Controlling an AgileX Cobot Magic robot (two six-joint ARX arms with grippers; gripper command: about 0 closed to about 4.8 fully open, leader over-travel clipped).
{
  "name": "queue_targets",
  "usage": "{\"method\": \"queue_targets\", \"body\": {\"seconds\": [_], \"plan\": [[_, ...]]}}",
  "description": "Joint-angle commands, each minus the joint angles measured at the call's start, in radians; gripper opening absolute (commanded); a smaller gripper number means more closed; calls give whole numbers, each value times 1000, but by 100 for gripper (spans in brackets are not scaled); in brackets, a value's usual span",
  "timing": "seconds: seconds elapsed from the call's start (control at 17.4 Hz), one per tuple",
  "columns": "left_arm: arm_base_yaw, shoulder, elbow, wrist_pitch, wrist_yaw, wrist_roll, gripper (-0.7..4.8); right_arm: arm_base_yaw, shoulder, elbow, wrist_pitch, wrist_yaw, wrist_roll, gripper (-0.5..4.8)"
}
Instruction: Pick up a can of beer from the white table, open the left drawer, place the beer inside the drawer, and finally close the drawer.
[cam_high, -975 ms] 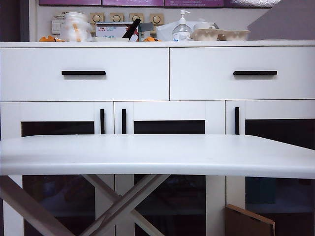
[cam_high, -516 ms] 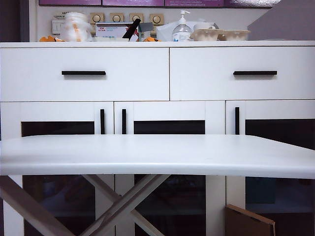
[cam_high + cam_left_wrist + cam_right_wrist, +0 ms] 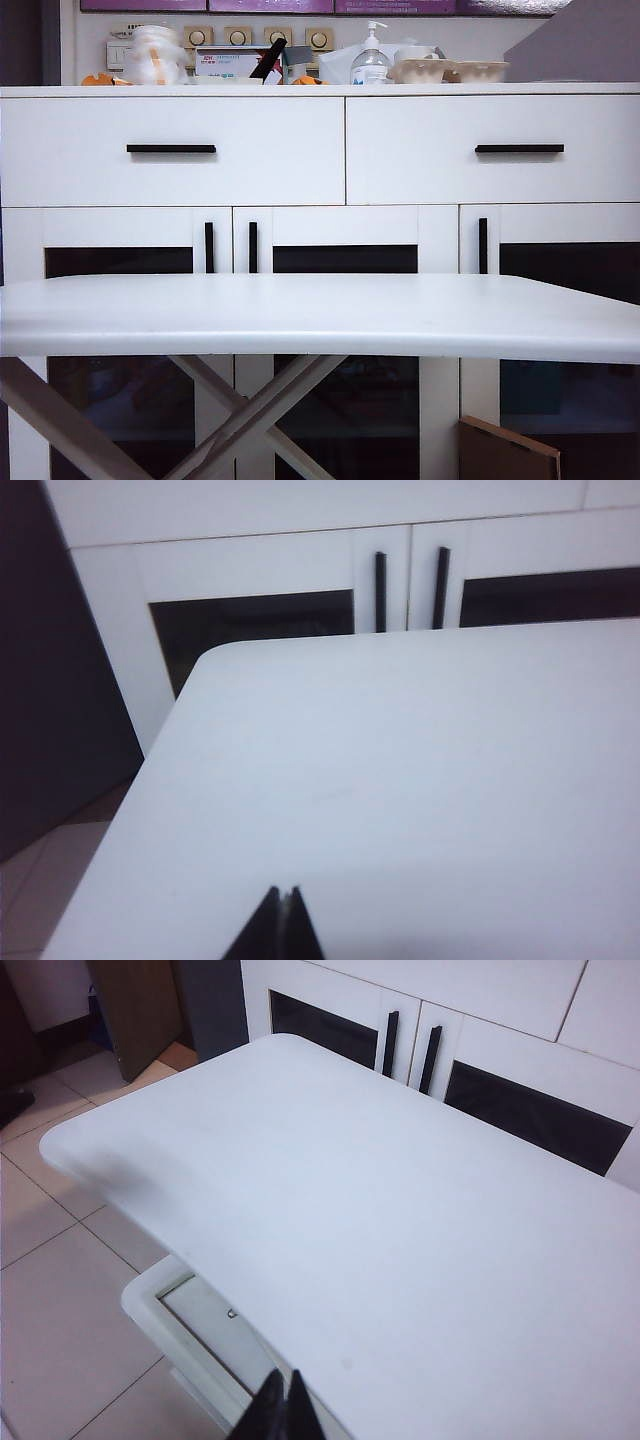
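Overhead, left hand [image 3: 283,900] clenched above white table [image 3: 400,760], right hand [image 3: 283,1385] clenched likewise

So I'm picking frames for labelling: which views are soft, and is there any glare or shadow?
Exterior view: sharp, evenly lit, the white table edge slightly bright. Left wrist view: soft throughout, the shut left hand a dark blur over the table. Right wrist view: clearer, faint shadow near the table's corner, the shut right hand at the frame edge.

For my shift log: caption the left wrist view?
Shut left gripper above the bare white table, cabinet doors beyond.
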Motion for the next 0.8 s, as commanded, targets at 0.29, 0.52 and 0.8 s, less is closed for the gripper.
{"method": "queue_targets", "body": {"seconds": [0.29,0.52,0.8], "plan": [[126,-59,-85,24,69,-12,-5,2,-2,3,11,-3,4,-1],[125,-59,-112,10,70,-14,-5,1,-2,3,11,-3,4,-1],[125,-59,-111,16,66,-14,22,1,-2,3,11,-3,4,-1]]}}
